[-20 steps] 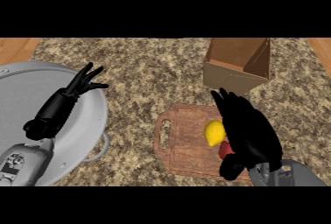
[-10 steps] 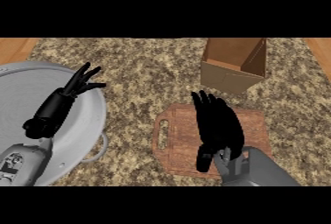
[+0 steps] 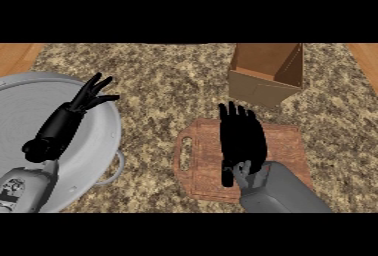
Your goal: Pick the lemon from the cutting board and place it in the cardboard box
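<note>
The lemon does not show; the right hand (image 3: 241, 142) lies flat over the middle of the cutting board (image 3: 284, 145), fingers straight and pointing to twelve o'clock, covering where a lemon could sit. Whether it touches anything beneath, I cannot tell. The cardboard box (image 3: 267, 72) stands open at about one o'clock from the board, apart from it. At nine o'clock the left hand (image 3: 92, 95) rests open, fingers spread, over a big grey pan (image 3: 96, 150).

A kitchen: speckled granite counter (image 3: 162, 90) with a wooden cutting board (image 3: 284, 145) and large steel pan (image 3: 96, 145)
</note>
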Robot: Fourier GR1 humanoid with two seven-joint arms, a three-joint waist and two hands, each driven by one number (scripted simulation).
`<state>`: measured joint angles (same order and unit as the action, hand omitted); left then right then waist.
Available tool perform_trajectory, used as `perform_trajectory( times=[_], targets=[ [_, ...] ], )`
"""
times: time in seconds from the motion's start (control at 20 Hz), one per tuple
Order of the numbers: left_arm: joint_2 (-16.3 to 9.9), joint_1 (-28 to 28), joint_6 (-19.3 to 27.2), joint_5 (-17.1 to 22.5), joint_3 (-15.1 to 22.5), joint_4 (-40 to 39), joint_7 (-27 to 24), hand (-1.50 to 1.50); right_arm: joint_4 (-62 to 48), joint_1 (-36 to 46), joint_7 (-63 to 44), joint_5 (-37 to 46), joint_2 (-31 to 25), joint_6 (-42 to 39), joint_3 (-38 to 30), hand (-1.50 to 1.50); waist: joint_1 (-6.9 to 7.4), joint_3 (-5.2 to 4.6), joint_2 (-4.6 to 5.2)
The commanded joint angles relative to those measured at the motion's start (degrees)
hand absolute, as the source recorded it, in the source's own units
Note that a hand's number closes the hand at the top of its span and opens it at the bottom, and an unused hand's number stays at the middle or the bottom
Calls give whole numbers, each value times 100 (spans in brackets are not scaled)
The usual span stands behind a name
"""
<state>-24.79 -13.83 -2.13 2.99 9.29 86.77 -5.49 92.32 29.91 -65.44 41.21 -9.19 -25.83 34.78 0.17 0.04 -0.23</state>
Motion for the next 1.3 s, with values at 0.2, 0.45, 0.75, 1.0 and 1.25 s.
perform_trajectory(
  times=[0.2,0.45,0.75,1.0,1.25],
  targets=[
    [165,190,28,-195,71,106,20,0,-473,-39,-964,467,461,-551,-61,-150,-19,-9,10],
    [241,120,-46,-225,-16,70,64,0,-288,-395,-374,631,59,-702,-426,-150,-48,-6,6],
    [192,236,-347,-210,-260,109,-29,0,-790,-255,-178,1043,770,-648,-615,-150,-7,-6,18],
    [49,286,-592,-102,-526,166,-6,0,-992,-787,107,1525,822,-255,-487,-150,-4,-5,14],
    [371,13,-439,-439,-429,-107,-14,0,-1063,-737,242,1768,798,-434,-830,-150,-31,-5,19]
  ],
)
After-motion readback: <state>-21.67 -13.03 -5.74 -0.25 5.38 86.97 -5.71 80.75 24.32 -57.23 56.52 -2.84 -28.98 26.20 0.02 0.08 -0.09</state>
